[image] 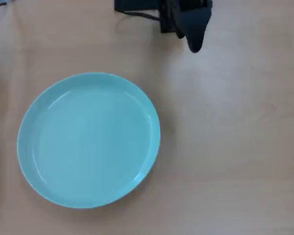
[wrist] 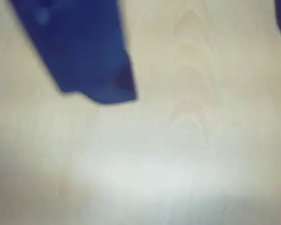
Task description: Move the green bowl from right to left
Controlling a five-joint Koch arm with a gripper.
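The green bowl (image: 88, 139) is a wide, shallow, pale teal dish lying flat on the wooden table, left of centre in the overhead view. My black gripper (image: 195, 44) hangs at the top edge of that view, up and to the right of the bowl and well apart from it. In the wrist view one dark finger (wrist: 84, 51) comes in from the upper left and a sliver of the other shows at the upper right edge. Only bare wood lies between them, so the gripper (wrist: 199, 70) is open and empty. The bowl is out of the wrist view.
The light wooden table (image: 235, 147) fills both views. The arm's dark body and a cable (image: 137, 12) sit at the top edge of the overhead view.
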